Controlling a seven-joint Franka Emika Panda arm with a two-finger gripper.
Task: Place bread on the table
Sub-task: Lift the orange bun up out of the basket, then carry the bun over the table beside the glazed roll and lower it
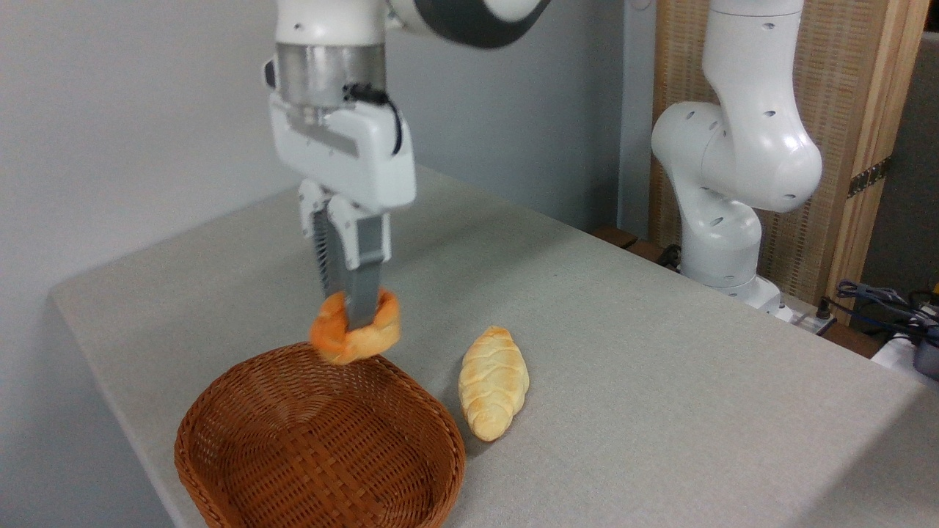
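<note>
The bread [359,339], a small orange-golden knotted bun, hangs in the air just above the far rim of the wicker basket [315,447]. My gripper [351,317] points straight down and is shut on the bun, its grey fingers [363,297] squeezing the dough so it bulges on both sides. The table [660,367] is a light grey textured surface spreading under and around the basket.
A pale yellow braided loaf [493,381] lies on the table just right of the basket. The arm's white base [726,220] stands at the table's far right edge, with cables [888,304] beyond it. The basket holds nothing.
</note>
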